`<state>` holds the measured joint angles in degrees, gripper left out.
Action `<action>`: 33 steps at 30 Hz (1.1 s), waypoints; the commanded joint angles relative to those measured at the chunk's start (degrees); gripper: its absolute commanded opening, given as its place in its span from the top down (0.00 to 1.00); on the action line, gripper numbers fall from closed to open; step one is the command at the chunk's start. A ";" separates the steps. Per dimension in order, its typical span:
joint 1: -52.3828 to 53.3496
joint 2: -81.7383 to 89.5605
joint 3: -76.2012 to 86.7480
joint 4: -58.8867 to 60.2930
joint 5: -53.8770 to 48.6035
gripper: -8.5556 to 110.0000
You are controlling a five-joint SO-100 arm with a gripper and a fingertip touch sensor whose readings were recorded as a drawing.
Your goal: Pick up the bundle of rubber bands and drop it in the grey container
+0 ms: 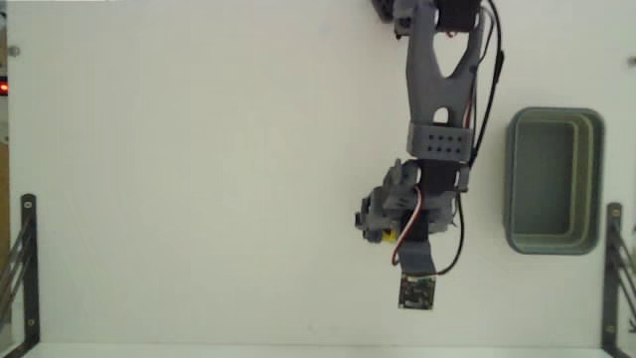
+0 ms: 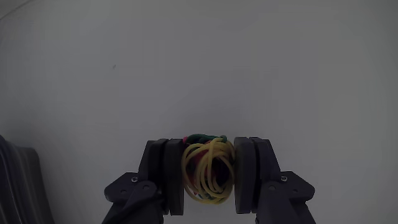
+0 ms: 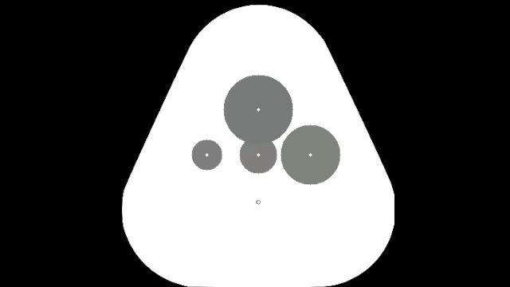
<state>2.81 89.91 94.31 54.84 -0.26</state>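
Pressing in from both sides, the gripper (image 2: 209,171) held the bundle of rubber bands (image 2: 208,169) at the near edge of the wrist view, its two dark fingers (image 2: 175,174) nearly closed, parted only by the clump squeezed between them and touching it on the left and on the right. The bundle was mostly yellow loops, with a little green and red showing along its far side. Past the fingers in that view lay only the plain white table (image 2: 199,68), and a dark ribbed shape sat at the lower left corner, too cut off to tell what it was. In the fixed view, which looked down from above, a small dark circuit board (image 1: 417,292) hung nearest the bottom edge of the picture, joined to the arm by wires. Just beyond it a spot of yellow (image 1: 384,236) showed at the grey gripper (image 1: 376,227), left of the arm's black wrist; whether the bundle was off the table could not be told from either view. The arm (image 1: 444,89) ran from there up to its base at the top edge. The grey container (image 1: 554,181) stood to the right of the arm, well apart from the gripper, and nothing showed inside it.
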 commanded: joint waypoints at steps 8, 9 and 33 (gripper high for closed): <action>0.85 3.08 -6.12 4.36 0.26 0.54; 0.85 3.04 -6.64 4.84 0.26 0.54; 0.85 0.79 -20.74 16.68 0.26 0.54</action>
<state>2.72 88.95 76.90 70.05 -0.26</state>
